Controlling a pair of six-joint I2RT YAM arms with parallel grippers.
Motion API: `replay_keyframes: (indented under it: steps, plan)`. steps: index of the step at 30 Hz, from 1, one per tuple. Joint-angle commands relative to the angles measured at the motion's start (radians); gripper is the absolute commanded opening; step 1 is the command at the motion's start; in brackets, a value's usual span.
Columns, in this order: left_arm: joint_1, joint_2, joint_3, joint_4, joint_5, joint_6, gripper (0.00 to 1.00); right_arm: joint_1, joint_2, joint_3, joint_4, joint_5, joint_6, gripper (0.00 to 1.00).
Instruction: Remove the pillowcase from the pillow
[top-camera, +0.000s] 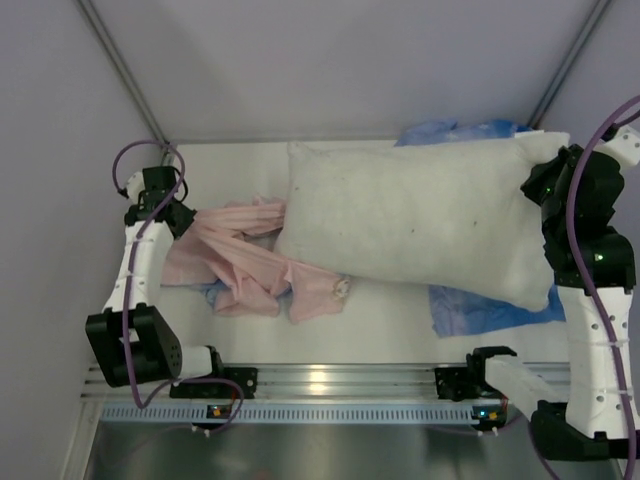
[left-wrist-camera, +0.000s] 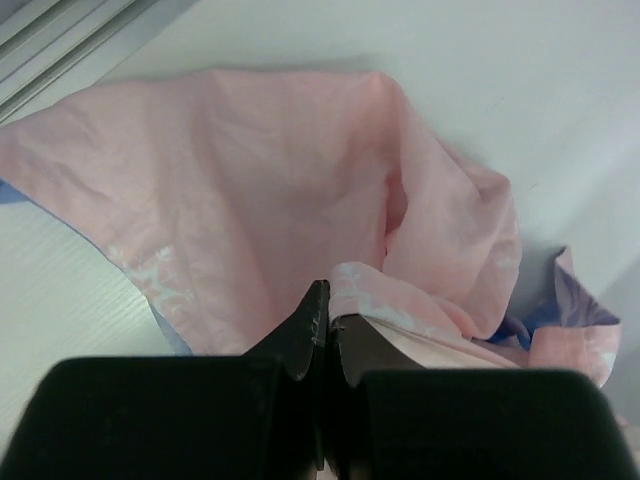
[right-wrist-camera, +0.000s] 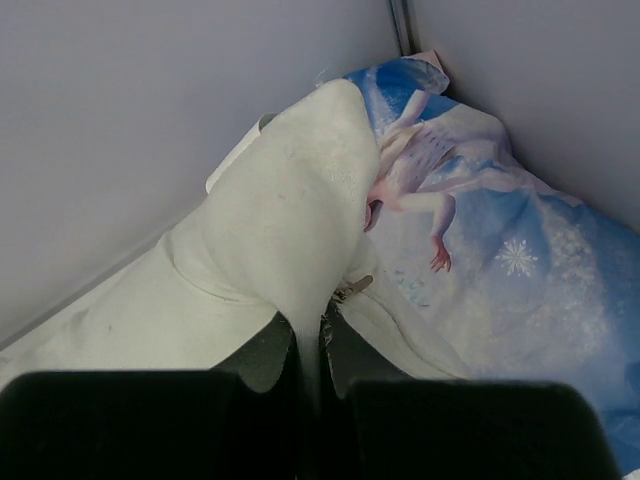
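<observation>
**At the table's left end: pillowcase bunched beside the pillow, both grippers clamped**

Across the table (top-camera: 390, 315), the pillow (top-camera: 410, 215) is held up by its right end, with its long axis running left to right. The pillowcase (top-camera: 250, 262) is found crumpled, pink face outward, just beside the pillow's left end and touching it. One lobe reaches along the pillow's near-left corner. Whether any fabric is wrapped round that corner cannot be told.

The left gripper (left-wrist-camera: 327, 325) is seen with its jaws pressed together on a fold of the pillowcase, pink cloth pinched between them. The bulk of the case lies ahead of these jaws, between them and the pillow. The right gripper (right-wrist-camera: 312, 330) is clamped on a ridge of the white pillow at its far-right corner. A blue printed case (right-wrist-camera: 500, 250) lies beneath and beyond that corner and is not gripped.

Judgement: the two grips stand at opposite ends of the pillow's long axis, well apart, and the left arm is the nearer to the pillowcase. Separation is judged nearly complete. The next move is expected to turn on the left gripper letting go of the pillowcase and closing again, with the right grip serving as anchor.
</observation>
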Motion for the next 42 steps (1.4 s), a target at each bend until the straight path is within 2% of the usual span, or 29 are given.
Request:
replay_keyframes:
  steps: [1, 2, 4, 5, 6, 7, 8, 9, 10, 12, 16, 19, 20, 23, 27, 32, 35, 42]
  plan:
    - [0.018, 0.005, 0.055, 0.068, 0.036, 0.051, 0.0, -0.047, 0.002, 0.061, 0.083, 0.068, -0.017, 0.0]
    - [0.018, 0.009, 0.058, 0.077, 0.096, 0.065, 0.0, -0.057, 0.003, 0.057, 0.086, 0.052, -0.009, 0.0]
    - [0.015, 0.012, 0.029, 0.191, 0.422, 0.128, 0.0, -0.083, 0.005, 0.029, 0.086, -0.004, 0.016, 0.0]
    - [0.007, 0.017, 0.012, 0.24, 0.546, 0.14, 0.04, -0.083, 0.006, 0.015, 0.086, -0.013, 0.022, 0.0]
    - [-0.046, 0.031, 0.014, 0.286, 0.687, 0.172, 0.29, -0.084, 0.009, -0.009, 0.087, -0.019, 0.026, 0.0]
    - [-0.092, 0.044, 0.03, 0.272, 0.69, 0.201, 0.5, -0.084, 0.012, -0.023, 0.087, -0.012, 0.033, 0.0]
    - [-0.143, 0.066, 0.047, 0.243, 0.662, 0.224, 0.72, -0.092, 0.014, -0.037, 0.087, 0.004, 0.037, 0.0]
    - [-0.262, 0.077, 0.064, 0.212, 0.563, 0.273, 0.9, -0.098, 0.017, -0.058, 0.087, 0.001, 0.037, 0.0]
    - [-0.311, 0.087, 0.09, 0.148, 0.499, 0.28, 0.99, -0.103, 0.017, -0.064, 0.087, -0.007, 0.036, 0.0]
    - [-0.387, 0.094, 0.075, 0.12, 0.416, 0.232, 0.99, -0.113, 0.006, -0.092, 0.093, -0.015, 0.037, 0.0]
    - [-0.409, 0.061, -0.031, 0.127, 0.332, 0.146, 0.99, -0.124, -0.017, -0.13, 0.115, -0.06, 0.031, 0.0]
    - [-0.431, -0.003, -0.12, 0.137, 0.319, 0.1, 0.99, -0.136, -0.026, -0.144, 0.118, -0.091, 0.019, 0.0]
    - [-0.471, -0.03, -0.155, 0.14, 0.251, 0.1, 0.99, -0.144, -0.03, -0.15, 0.119, -0.106, 0.016, 0.0]
    - [-0.52, -0.055, -0.186, 0.114, 0.163, 0.047, 0.99, -0.155, -0.056, -0.173, 0.138, -0.14, 0.016, 0.0]
    - [-0.646, -0.107, -0.279, 0.088, 0.103, -0.103, 0.99, -0.17, -0.055, -0.183, 0.144, -0.202, 0.025, 0.0]
    - [-0.813, -0.136, -0.341, 0.069, 0.051, -0.219, 0.99, -0.19, -0.069, -0.201, 0.159, -0.271, 0.033, 0.0]
    - [-0.878, -0.112, -0.388, 0.069, -0.046, -0.306, 0.99, -0.202, -0.093, -0.21, 0.161, -0.278, 0.031, 0.0]
    - [-0.907, 0.052, -0.394, 0.072, -0.133, -0.354, 0.99, -0.212, -0.133, -0.226, 0.159, -0.303, 0.019, 0.0]
